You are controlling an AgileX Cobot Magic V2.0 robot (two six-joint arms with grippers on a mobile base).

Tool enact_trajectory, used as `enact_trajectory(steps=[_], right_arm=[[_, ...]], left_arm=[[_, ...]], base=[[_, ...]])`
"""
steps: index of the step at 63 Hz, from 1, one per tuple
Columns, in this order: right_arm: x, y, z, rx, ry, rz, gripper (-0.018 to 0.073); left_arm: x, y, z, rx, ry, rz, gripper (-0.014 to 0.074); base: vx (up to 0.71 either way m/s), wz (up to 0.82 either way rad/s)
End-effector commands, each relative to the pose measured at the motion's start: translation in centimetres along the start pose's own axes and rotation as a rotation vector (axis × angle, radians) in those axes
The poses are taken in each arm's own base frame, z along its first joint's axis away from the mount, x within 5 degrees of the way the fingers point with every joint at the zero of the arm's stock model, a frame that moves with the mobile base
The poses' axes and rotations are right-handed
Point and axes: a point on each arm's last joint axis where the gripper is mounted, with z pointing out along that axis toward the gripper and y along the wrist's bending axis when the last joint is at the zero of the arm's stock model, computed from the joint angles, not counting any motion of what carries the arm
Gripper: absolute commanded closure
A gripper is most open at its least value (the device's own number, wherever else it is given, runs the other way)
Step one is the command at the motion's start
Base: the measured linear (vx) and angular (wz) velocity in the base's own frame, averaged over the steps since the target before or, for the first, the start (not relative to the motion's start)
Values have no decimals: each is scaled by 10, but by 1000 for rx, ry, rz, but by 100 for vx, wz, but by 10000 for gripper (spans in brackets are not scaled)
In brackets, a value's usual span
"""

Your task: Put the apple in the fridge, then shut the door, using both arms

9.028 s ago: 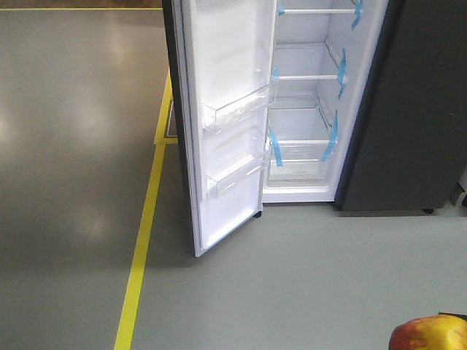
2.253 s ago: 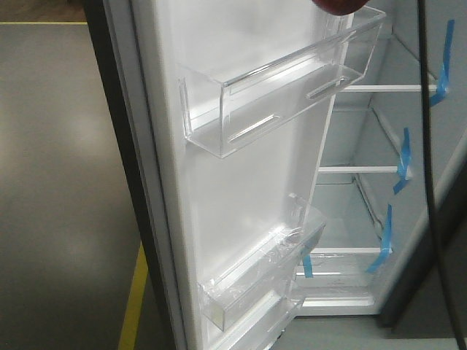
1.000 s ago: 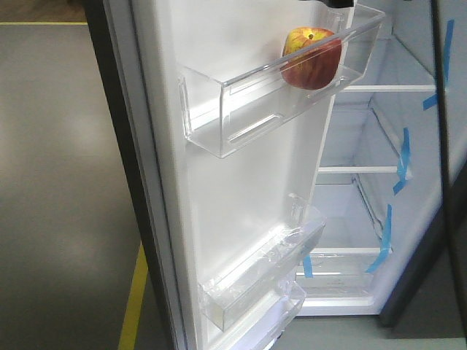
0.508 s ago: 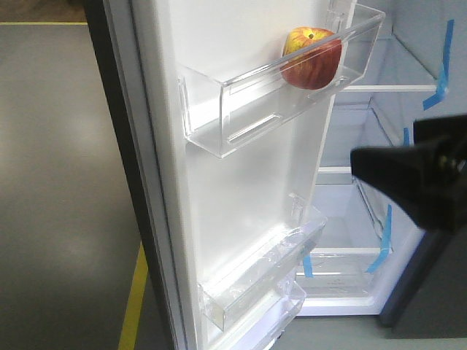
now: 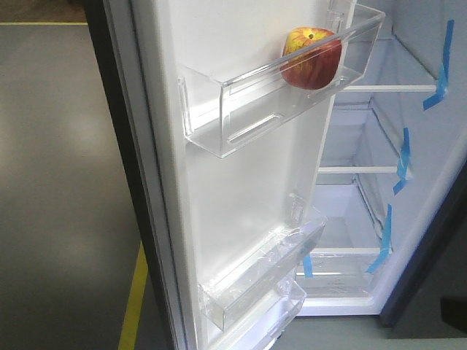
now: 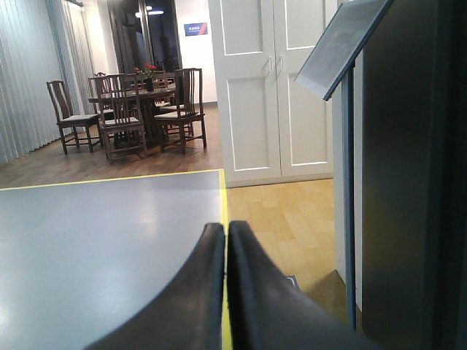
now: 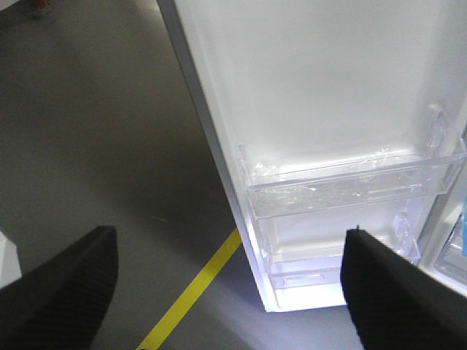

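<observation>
Push the door (image 5: pixel 241 182) shut slowly with your left gripper's (image 6: pixel 225 240) pressed-together jaws, drawing the right gripper's (image 7: pixel 230 246) spread jaws clear of it.

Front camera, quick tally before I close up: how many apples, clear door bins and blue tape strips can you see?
apple: 1
clear door bins: 3
blue tape strips: 4
Total: 8
</observation>
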Motion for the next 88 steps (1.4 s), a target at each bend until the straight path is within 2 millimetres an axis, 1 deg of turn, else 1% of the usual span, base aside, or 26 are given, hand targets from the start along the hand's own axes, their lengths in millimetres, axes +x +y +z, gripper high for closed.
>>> enact_trajectory(steps=[1,11,17,28,39,47,52,57,61,69,73,81,88], right_arm=[[3,4,-8,-18,-64,0,-33],[24,7,-9,-36,-27,-6,-33],[33,8,-10,-46,-9,-9,-33],[37,10,-13,-54,7,-18,-33],[38,10,-13,-57,13,-18,-33],[38,10,-13,-58,17,-18,-33],[38,10,-13,-58,17,-18,-33],[38,10,-13,-58,17,-18,-33],[38,10,-13,-58,17,-18,-33],[38,10,-13,-58,17,-18,-33],[38,10,-13,-58,17,-18,-33],[38,10,-13,-58,17,-18,-33],[38,10,-13,-58,17,-18,-33]], left_arm=[[0,-1,-1,9,-63,-13,603],[0,-1,-1,9,-63,-13,603],[0,-1,-1,9,-63,-13,603],[0,-1,-1,9,-63,-13,603],[0,-1,-1,9,-67,-15,603],[-9,-1,-2,15,-140,-85,603],[-22,0,-3,18,-167,-115,603],[-43,1,-3,15,-169,-111,603],[-56,1,-1,11,-134,-106,603],[-91,3,6,2,-45,-92,603],[-106,4,12,-2,10,-93,603],[-133,5,30,-11,134,-93,603],[-148,6,51,-17,249,-92,603]], base=[[0,0],[0,0],[0,0],[0,0],[0,0],[0,0],[0,0],[0,0],[0,0],[0,0],[0,0],[0,0],[0,0]])
